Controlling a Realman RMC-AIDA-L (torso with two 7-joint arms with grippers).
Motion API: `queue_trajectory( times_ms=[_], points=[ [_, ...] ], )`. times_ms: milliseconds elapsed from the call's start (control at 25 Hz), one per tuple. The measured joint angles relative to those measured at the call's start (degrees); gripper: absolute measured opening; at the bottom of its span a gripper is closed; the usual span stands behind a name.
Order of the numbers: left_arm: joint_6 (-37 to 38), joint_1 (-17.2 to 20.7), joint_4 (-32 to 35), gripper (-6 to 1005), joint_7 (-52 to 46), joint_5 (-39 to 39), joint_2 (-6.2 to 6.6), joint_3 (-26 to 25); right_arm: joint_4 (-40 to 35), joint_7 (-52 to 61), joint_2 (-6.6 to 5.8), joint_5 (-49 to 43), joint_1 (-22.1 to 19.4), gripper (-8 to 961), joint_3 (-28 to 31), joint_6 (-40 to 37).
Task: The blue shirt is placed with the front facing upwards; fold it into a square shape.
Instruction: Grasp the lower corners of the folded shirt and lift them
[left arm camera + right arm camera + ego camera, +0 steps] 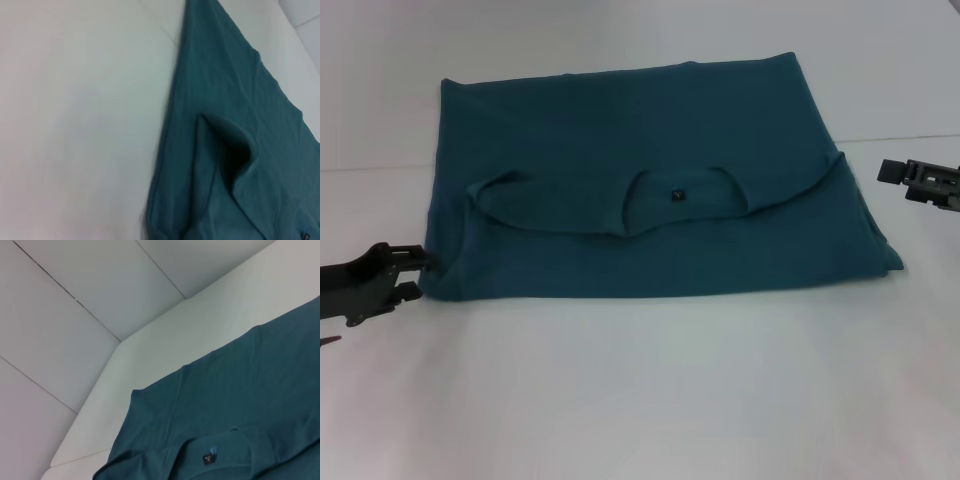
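- The left end effector (418,272) reaches in low from the left edge, its fingertips at the near-left corner of the blue shirt (650,190); whether they pinch the cloth or only touch it cannot be told.
- The right end effector (892,172) hovers at the right, just clear of the shirt's right edge; it is open, though how wide cannot be told.
- One shirt lies folded into a rough rectangle in the middle of the white table (650,400), collar and small black label (676,195) facing up.
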Motion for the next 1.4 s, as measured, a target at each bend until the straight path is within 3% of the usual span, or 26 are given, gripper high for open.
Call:
queue_trajectory(
  times_ms=[600,1400],
  points=[
    [-6.79,-0.47,-5.52,520,-2.58,-0.73,0.02,-0.35,0.02,-0.18,0.00,0.00,-0.02,880,0.03,-0.19],
    [-10.58,-1.53,-9.56,520,-2.90,-2.79,-0.16,-3.00,1.50,-1.41,0.00,0.14,0.02,868,1.19,-0.12]
  ],
)
